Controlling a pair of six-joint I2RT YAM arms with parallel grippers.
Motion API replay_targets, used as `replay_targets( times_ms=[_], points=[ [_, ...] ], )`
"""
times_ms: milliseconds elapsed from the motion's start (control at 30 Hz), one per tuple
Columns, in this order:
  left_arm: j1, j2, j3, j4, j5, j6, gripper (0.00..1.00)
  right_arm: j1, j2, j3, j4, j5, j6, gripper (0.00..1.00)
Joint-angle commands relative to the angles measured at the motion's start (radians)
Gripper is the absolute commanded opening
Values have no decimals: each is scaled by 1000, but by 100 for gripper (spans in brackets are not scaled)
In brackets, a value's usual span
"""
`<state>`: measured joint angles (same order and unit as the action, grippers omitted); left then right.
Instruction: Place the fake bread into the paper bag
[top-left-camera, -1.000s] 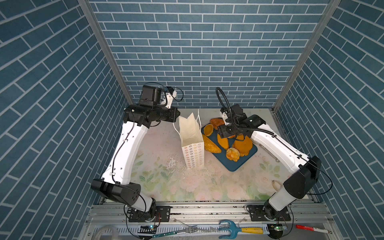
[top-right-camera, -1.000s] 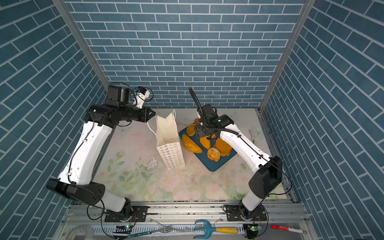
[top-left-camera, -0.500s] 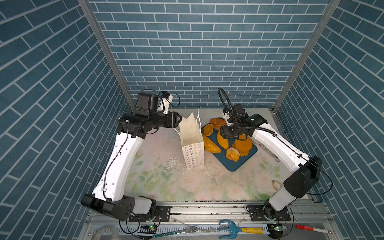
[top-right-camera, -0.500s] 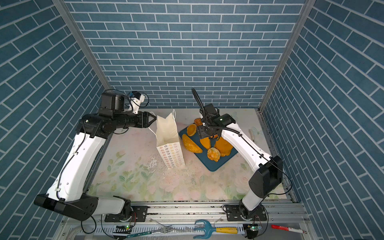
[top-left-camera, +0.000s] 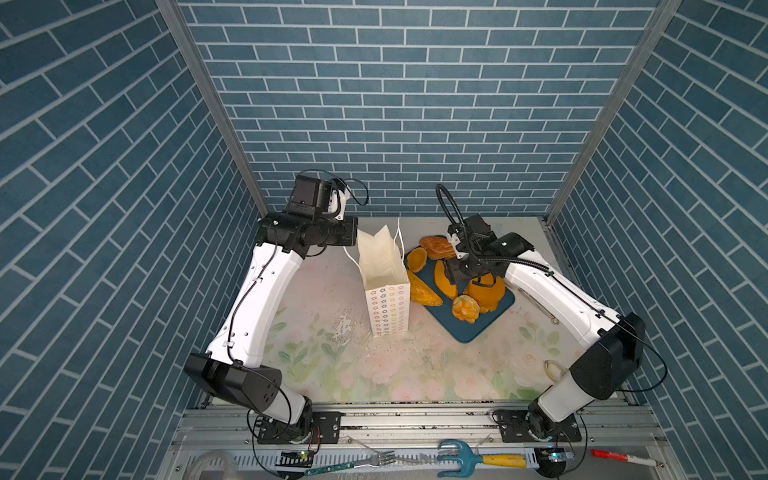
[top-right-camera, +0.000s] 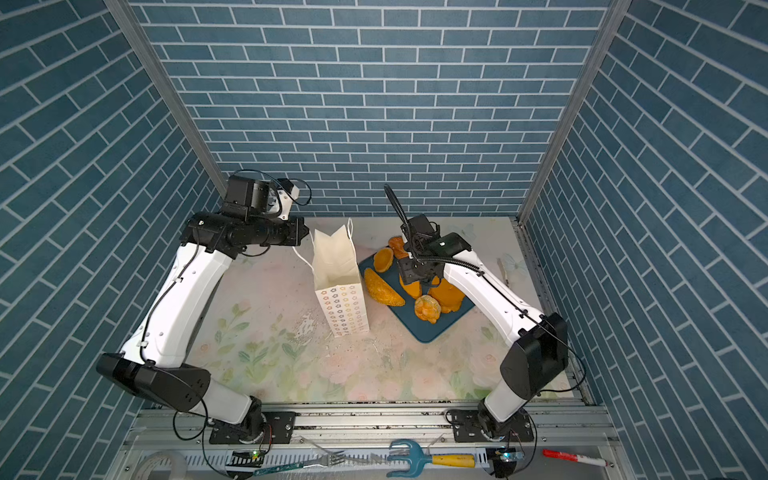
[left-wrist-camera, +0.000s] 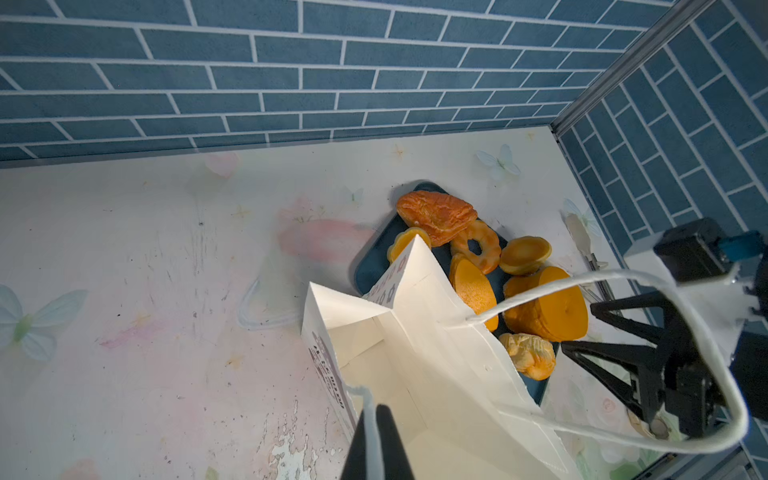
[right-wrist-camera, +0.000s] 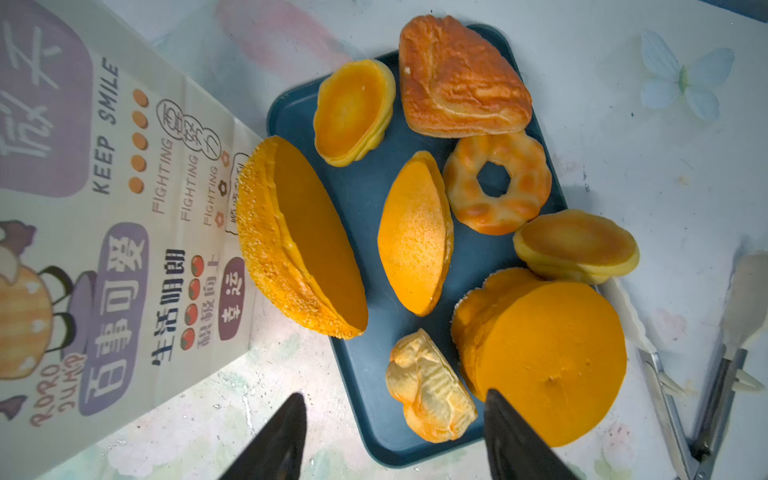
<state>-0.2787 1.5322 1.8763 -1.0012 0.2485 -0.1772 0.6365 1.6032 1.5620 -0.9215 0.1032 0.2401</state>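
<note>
Fake bread (right-wrist-camera: 415, 232) lies crowded on a dark blue tray (right-wrist-camera: 365, 187) on the desk (top-left-camera: 332, 357), none of it in the paper bag (top-left-camera: 388, 303), which stands upright and open-mouthed just beside the tray. The right hand (right-wrist-camera: 395, 397) is the nearer one. Its fingers are apart above the pale knotted bun (right-wrist-camera: 428, 386), whose long axis runs roughly across their closing line, with the thick round cake (right-wrist-camera: 548, 361) just beside one finger. The pieces look glossy, rounded and soft. The left hand (left-wrist-camera: 376, 432) is pinched together on the bag's cord handle.
</note>
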Motion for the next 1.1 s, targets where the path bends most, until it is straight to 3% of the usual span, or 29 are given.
replay_targets(
  times_ms=[0,167,233,533,667,833,1067],
  points=[
    [17,2,40,-27,-6,18,5,-7,-42,-10,-42,43,41,68],
    [30,-13,33,-28,-11,19,8,-21,-42,-10,-44,47,44,69],
    [31,-24,24,-29,-5,18,23,-23,-43,-8,-43,63,49,69],
    [53,-138,-94,17,-34,-21,45,-22,-99,1,-54,107,85,79],
    [55,-200,-155,55,-31,-42,56,-28,-175,-59,-8,212,86,82],
    [59,-286,-225,111,-34,-73,65,-119,-192,-13,-148,235,103,83],
    [92,-345,-258,144,-5,-81,70,-328,-264,-68,-206,129,73,84]
  ],
)
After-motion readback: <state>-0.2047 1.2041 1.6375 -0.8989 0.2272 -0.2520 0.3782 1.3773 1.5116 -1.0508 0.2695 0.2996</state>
